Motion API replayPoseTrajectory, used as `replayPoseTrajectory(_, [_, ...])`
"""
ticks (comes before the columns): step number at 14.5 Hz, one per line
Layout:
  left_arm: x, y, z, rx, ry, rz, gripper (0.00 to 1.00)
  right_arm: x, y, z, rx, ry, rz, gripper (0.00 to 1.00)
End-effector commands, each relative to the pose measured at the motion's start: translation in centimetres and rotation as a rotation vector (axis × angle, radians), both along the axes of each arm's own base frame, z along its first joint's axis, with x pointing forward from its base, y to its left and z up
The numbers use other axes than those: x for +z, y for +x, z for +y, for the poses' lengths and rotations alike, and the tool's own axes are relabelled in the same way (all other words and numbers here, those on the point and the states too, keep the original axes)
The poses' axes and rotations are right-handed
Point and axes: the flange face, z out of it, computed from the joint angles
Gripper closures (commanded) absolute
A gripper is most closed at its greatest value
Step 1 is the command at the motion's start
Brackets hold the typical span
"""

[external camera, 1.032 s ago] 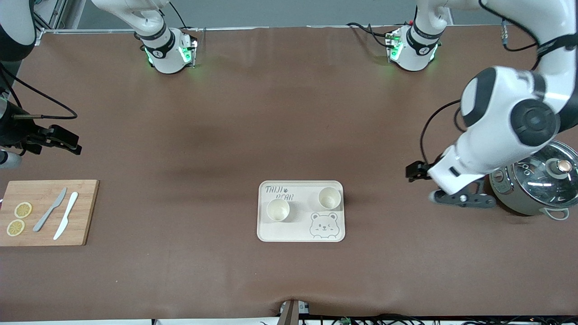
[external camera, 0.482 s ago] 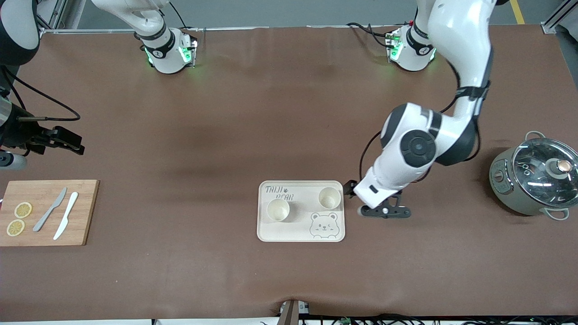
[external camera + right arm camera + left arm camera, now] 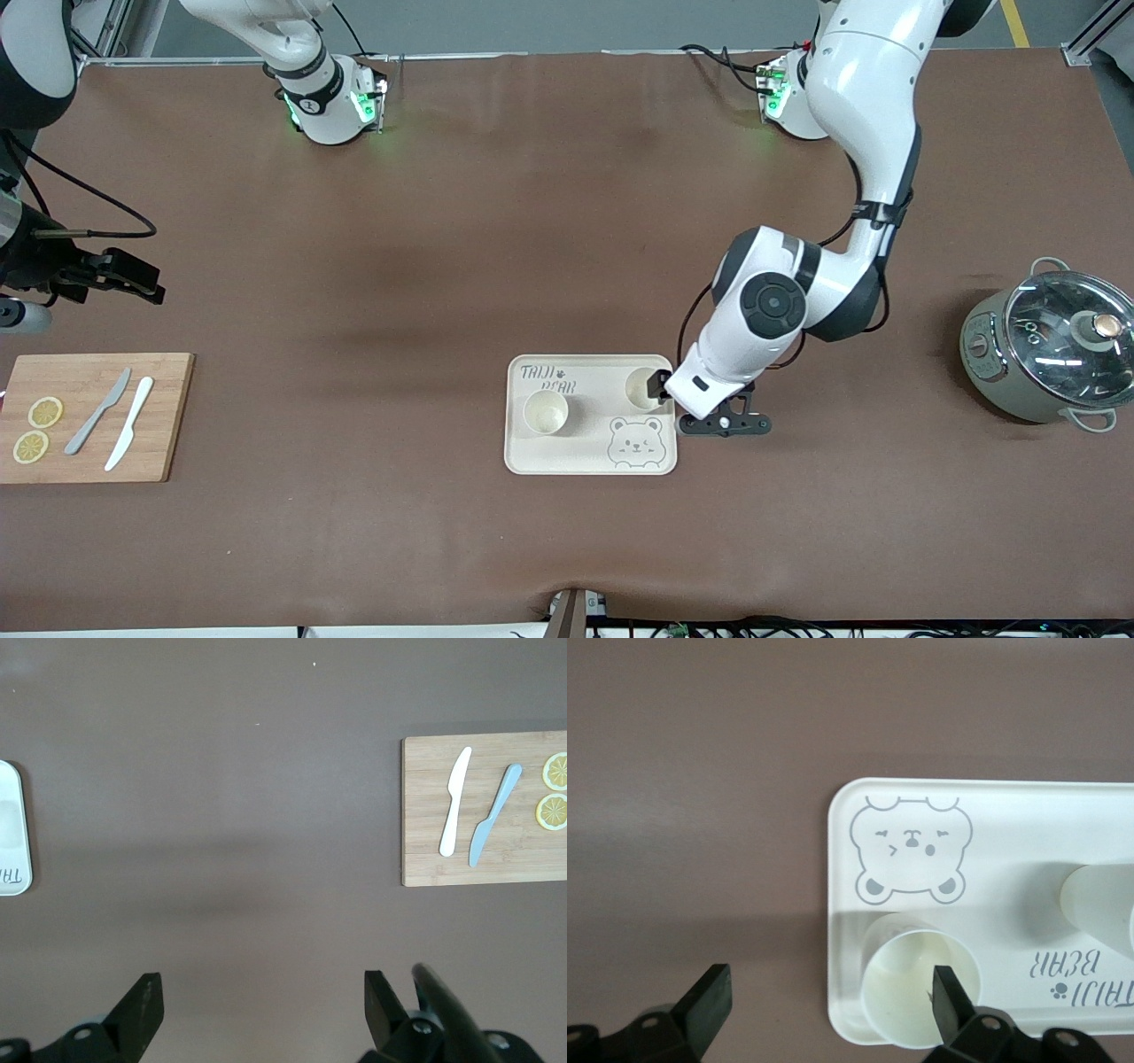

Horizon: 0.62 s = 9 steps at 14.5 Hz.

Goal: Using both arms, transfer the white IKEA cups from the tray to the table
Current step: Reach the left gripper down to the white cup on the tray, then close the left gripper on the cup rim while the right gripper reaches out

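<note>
Brown desk, bear tray (image 3: 532, 456) near its middle. Left gripper (image 3: 828, 1014) hangs released over one cup (image 3: 908, 979)'s rim; right gripper (image 3: 257, 1019), also released, waits above bare desk.

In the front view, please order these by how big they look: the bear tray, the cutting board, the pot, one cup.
1. cutting board
2. bear tray
3. pot
4. cup

Board and tray look close in area; the board is partly cut off by the frame.
</note>
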Motion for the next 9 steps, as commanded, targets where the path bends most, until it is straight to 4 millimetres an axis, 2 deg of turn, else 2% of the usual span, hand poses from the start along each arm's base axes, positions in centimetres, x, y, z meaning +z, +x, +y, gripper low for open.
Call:
replayPoseTrajectory(1, [-2.4,-1.0,-2.4,0.037,-0.008,0.004,0.0,0.0,-0.1,-0.1,0.011,0.014,-0.005,0.0])
replayPoseTrajectory(4, [-3.5,-2.0,-2.6,0.043,0.006,0.027,0.0,0.0,-0.1,-0.2,0.007,0.014,-0.004,0.0])
replayPoseTrajectory(9, [-4.1,-2.2,-1.9,0.05,0.015,0.043,0.0,0.0,-0.1,-0.2,0.007,0.014,-0.004,0.0])
